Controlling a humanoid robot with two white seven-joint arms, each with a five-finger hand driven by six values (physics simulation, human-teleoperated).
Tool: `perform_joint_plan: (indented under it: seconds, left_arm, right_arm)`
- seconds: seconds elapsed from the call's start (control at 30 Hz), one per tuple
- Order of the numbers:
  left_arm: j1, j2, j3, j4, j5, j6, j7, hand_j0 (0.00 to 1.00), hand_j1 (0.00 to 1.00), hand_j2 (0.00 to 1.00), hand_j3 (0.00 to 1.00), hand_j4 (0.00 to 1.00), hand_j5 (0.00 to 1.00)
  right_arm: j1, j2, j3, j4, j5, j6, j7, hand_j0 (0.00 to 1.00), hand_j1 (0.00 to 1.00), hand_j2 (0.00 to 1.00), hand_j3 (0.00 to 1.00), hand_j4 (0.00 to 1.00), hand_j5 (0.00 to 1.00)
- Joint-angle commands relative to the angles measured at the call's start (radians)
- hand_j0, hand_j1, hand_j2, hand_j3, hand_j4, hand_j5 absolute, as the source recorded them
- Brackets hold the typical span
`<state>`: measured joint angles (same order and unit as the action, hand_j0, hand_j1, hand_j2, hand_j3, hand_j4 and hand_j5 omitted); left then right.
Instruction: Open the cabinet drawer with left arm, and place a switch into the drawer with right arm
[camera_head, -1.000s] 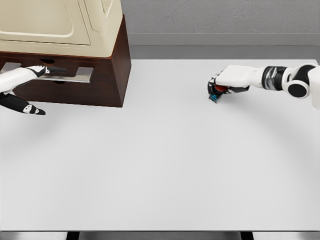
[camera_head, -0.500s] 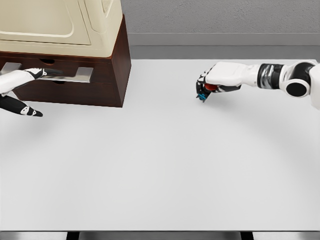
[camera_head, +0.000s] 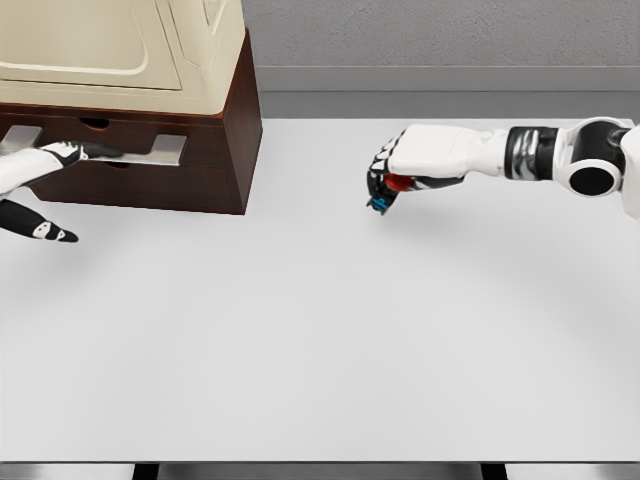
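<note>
Here the right hand (camera_head: 385, 185) is closed around the small red-and-blue switch (camera_head: 384, 196), held above the white table (camera_head: 330, 330), well right of the dark wooden drawer (camera_head: 130, 165), whose metal handle (camera_head: 120, 152) the left hand's (camera_head: 35, 165) fingers rest on.

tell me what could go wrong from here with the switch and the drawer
1. The drawer looks barely open while the right hand carries the switch toward the cabinet; arriving early could leave no gap to drop it into.
2. The left hand touches the handle only with its fingers, so it may slip off.
3. The switch hangs low in the fingers, partly exposed, and might drop onto the table.
</note>
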<state>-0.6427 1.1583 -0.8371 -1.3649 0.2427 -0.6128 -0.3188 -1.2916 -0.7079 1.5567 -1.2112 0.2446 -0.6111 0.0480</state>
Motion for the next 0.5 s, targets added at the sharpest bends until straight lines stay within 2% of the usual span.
perform_joint_plan:
  seconds: [0.0, 0.13, 0.4, 0.47]
  left_arm:
    - [0.000, 0.018, 0.001, -0.016, 0.007, 0.002, 0.000, 1.00, 1.00, 1.00, 1.00, 1.00, 1.00]
    - [0.003, 0.040, 0.001, -0.040, 0.009, 0.002, 0.000, 1.00, 1.00, 1.00, 1.00, 1.00, 1.00]
    - [0.037, 0.093, 0.001, -0.098, 0.043, 0.002, 0.000, 1.00, 1.00, 1.00, 1.00, 1.00, 1.00]
    - [0.049, 0.116, 0.003, -0.121, 0.055, 0.002, 0.000, 1.00, 1.00, 1.00, 1.00, 1.00, 1.00]
  right_arm:
    - [0.000, -0.002, -0.012, -0.022, -0.007, 0.000, 0.000, 0.47, 0.47, 0.47, 0.47, 0.47, 0.47]
    - [0.002, -0.002, -0.023, -0.025, -0.008, 0.000, -0.004, 0.48, 0.48, 0.48, 0.48, 0.48, 0.48]
    - [0.002, -0.036, -0.061, -0.106, -0.018, 0.000, -0.010, 0.48, 0.48, 0.48, 0.48, 0.48, 0.48]
    - [0.005, -0.057, -0.096, -0.152, -0.019, 0.000, -0.011, 0.48, 0.48, 0.48, 0.48, 0.48, 0.48]
